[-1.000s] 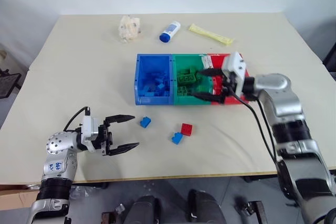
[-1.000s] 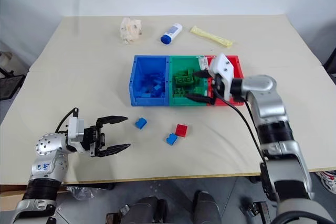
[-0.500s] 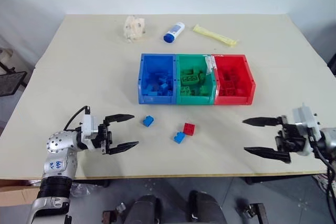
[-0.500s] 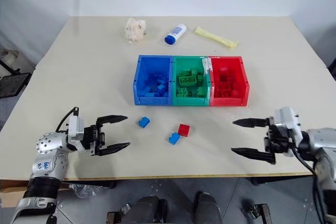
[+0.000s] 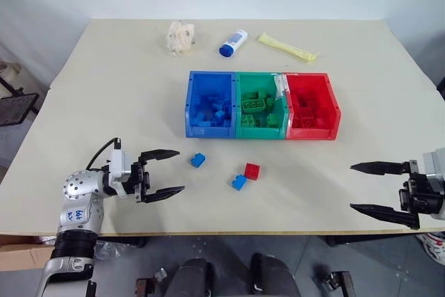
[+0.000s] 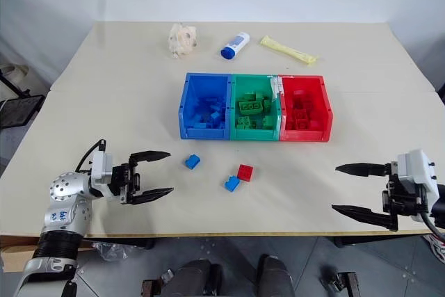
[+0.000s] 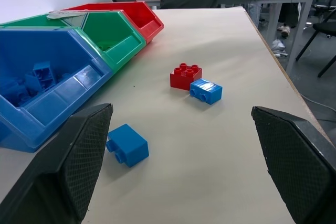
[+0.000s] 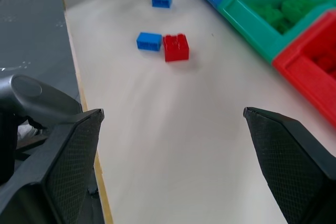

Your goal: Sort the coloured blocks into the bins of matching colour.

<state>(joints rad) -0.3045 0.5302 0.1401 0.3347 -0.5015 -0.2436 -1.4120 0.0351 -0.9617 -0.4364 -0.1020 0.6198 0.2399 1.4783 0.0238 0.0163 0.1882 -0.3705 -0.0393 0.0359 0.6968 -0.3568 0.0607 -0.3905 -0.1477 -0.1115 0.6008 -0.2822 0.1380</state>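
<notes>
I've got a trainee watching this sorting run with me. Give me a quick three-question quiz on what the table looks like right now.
1. How many blocks lie loose on the table, outside the bins?
2. True or false: the red block touches a blue block.
3. Which gripper is nearer the lone blue block: A) left gripper, B) right gripper?

Key:
1. Three: two blue, one red.
2. True; in the left wrist view they sit against each other.
3. A. Both grippers are open and empty.
</notes>
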